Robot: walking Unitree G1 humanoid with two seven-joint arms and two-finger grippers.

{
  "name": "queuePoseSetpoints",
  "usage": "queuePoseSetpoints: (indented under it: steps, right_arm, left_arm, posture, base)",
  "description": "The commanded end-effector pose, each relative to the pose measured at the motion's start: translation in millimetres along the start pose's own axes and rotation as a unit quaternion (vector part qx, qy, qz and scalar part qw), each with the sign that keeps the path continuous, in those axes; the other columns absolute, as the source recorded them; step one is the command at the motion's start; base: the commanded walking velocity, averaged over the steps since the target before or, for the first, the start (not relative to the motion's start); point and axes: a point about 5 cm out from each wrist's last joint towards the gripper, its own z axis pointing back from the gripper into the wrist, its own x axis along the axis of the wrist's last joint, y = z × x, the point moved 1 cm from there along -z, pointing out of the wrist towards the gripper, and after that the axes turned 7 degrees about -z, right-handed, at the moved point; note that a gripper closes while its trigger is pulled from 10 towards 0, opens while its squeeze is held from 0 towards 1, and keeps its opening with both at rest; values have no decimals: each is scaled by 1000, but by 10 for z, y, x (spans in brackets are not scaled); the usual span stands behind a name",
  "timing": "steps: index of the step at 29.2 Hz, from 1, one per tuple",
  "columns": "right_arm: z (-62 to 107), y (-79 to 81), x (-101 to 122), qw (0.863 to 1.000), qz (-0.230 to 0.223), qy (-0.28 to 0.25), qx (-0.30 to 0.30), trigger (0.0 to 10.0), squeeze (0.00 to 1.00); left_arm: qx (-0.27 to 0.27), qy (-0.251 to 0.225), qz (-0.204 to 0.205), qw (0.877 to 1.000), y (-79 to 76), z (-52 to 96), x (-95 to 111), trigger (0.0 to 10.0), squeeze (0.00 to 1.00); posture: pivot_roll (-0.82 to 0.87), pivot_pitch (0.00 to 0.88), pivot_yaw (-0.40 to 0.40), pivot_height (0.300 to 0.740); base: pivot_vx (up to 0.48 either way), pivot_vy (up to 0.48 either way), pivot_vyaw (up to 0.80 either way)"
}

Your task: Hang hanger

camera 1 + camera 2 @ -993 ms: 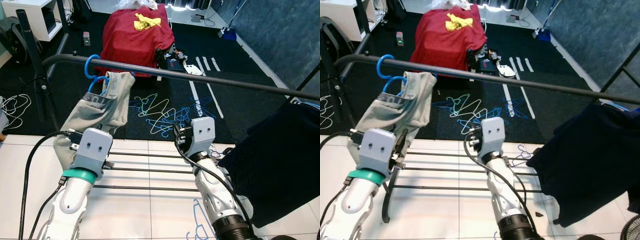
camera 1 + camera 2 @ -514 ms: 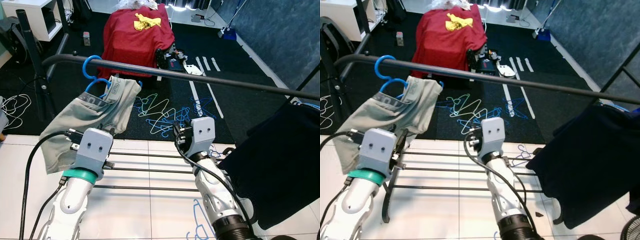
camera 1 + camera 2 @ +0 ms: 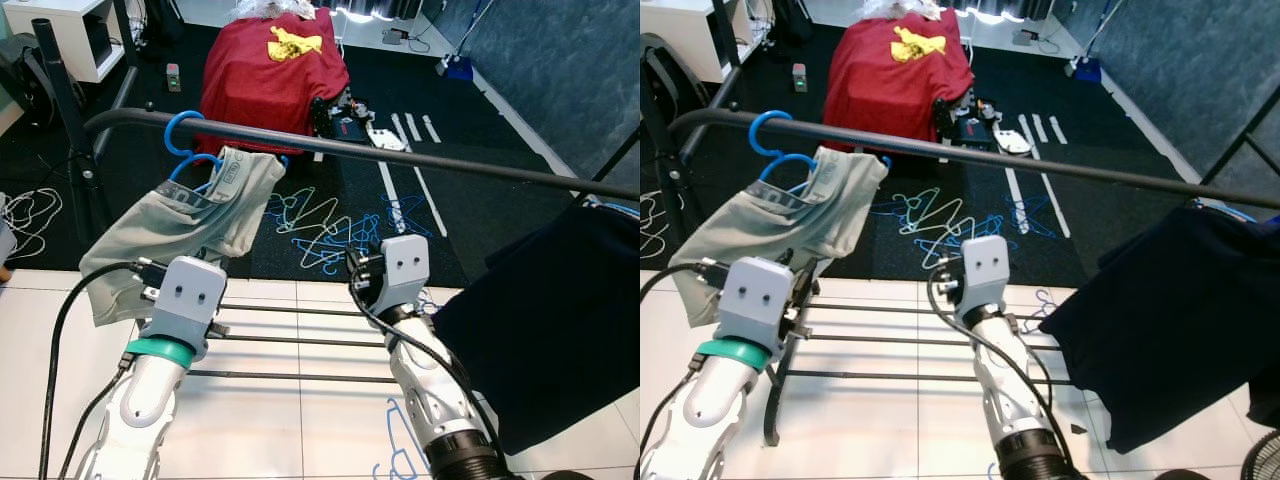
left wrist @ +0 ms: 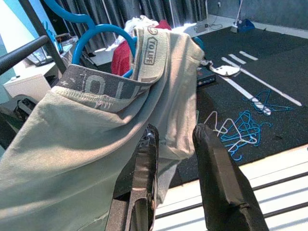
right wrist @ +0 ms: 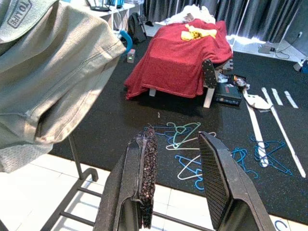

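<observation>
Blue hanger (image 3: 186, 150) carrying grey shorts (image 3: 180, 225) hooked over the black rail (image 3: 400, 160), apparently fully seated. Below the rail, left pincer (image 4: 175, 139) and right pincer (image 5: 178, 144) stand parted, empty. Hanging looks complete; only withdrawal remains.

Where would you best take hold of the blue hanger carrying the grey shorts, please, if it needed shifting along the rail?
Probably at the bare blue hanger neck just under its hook, coming from the robot's side below the rail. The grey shorts cover its lower bar, and the hook curls over the rail.
</observation>
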Motion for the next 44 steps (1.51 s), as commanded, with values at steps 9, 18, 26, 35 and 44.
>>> queuePoseSetpoints:
  steps: [9, 18, 26, 35, 44]
  right_arm:
    - [27, -39, -61, 1000, -3, 9, -10, 10000, 0]
    - [24, -46, -64, 1000, -3, 9, -11, 10000, 0]
    - [21, -50, -63, 1000, -4, 9, -12, 10000, 0]
    - [30, -90, -29, 1000, -2, 5, -15, 10000, 0]
    - [-5, -98, 107, 1000, -2, -17, -20, 10000, 0]
  left_arm:
    - [-10, 5, -3, 1000, -41, 2, -37, 10000, 0]
    - [-11, 4, -3, 1000, -46, -1, -36, 10000, 0]
    - [-11, 4, -3, 1000, -50, 0, -39, 10000, 0]
    - [-8, 1, 8, 1000, -87, -23, -13, 10000, 0]
    - [-17, 7, 35, 999, -84, -86, -22, 10000, 0]
  posture:
    - [130, 6, -37, 740]
    - [131, 5, -37, 740]
    - [125, 11, -41, 740]
    - [95, 21, -49, 740]
    - [74, 29, -39, 740]
  base:
    - [0, 0, 0]
    - [0, 0, 0]
    - [0, 0, 0]
    - [0, 0, 0]
    - [0, 0, 0]
